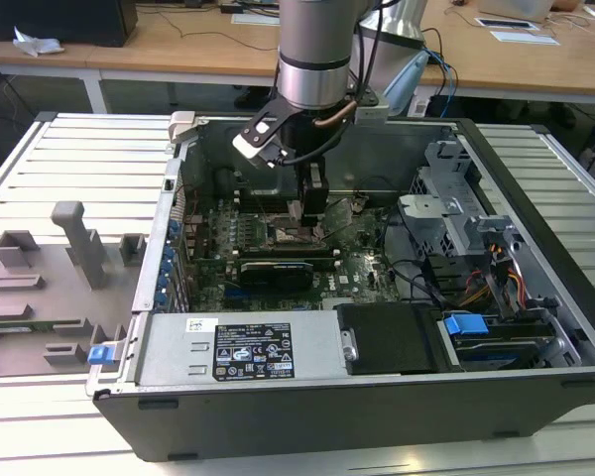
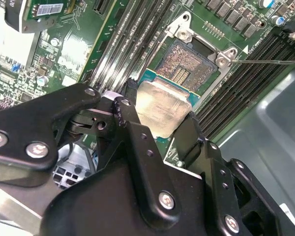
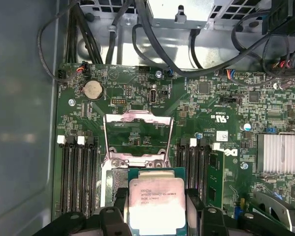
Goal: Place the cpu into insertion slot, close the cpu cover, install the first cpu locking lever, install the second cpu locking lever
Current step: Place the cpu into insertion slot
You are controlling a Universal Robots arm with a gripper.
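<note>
Fingers (image 2: 132,123) clamp cpu (image 2: 162,108) by insertion slot (image 2: 184,66); case (image 1: 377,416) on slatted table (image 1: 69,159).

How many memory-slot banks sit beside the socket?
2. One bank lies on one side of the socket, the other bank on the opposite side; the cpu in the claw may hide more.

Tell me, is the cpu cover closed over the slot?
No, in the first wrist view the cpu cover stands swung open, board visible through its window.
</note>
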